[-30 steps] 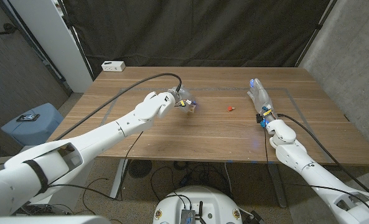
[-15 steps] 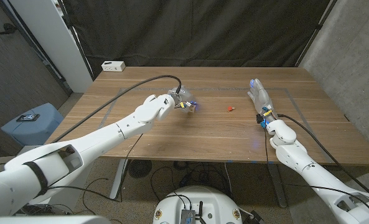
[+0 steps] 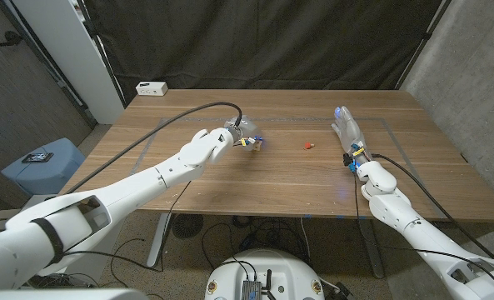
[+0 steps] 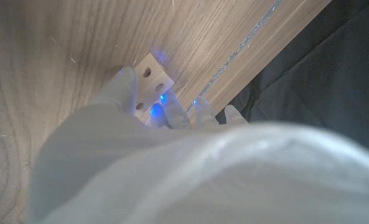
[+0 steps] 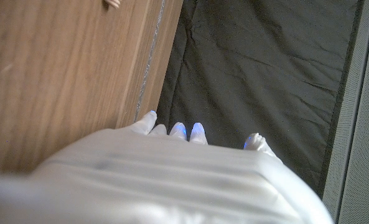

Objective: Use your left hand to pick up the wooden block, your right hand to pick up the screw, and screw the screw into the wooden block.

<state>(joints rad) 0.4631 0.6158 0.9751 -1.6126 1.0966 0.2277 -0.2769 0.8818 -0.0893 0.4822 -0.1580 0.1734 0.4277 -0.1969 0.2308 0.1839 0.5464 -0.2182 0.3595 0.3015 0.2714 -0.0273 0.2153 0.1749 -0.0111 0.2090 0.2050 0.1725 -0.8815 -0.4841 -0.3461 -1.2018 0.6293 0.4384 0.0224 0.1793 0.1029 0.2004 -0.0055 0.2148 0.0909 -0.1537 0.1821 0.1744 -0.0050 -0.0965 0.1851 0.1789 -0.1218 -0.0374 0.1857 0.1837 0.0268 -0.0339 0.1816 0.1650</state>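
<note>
The small pale wooden block [image 3: 256,141] with two holes in its face [image 4: 153,78] is at the table's middle, at the tips of my left hand [image 3: 237,134]. In the left wrist view the thumb [image 4: 126,86] is at one side of the block and a finger [image 4: 172,112] at the opposite side, but the hand does not pinch it yet. Whether the block is off the wood I cannot tell. The small red screw [image 3: 308,145] lies on the table to the block's right. My right hand [image 3: 346,133] stands further right, fingers stretched out and holding nothing.
A white box [image 3: 152,87] sits at the table's far left corner. A black cable [image 3: 188,112] arcs over my left arm. A black curtain hangs behind the table [image 3: 271,179], and a blue stool [image 3: 42,162] stands off its left side.
My left hand has closed in around the block. The screw and my right hand have not moved.
</note>
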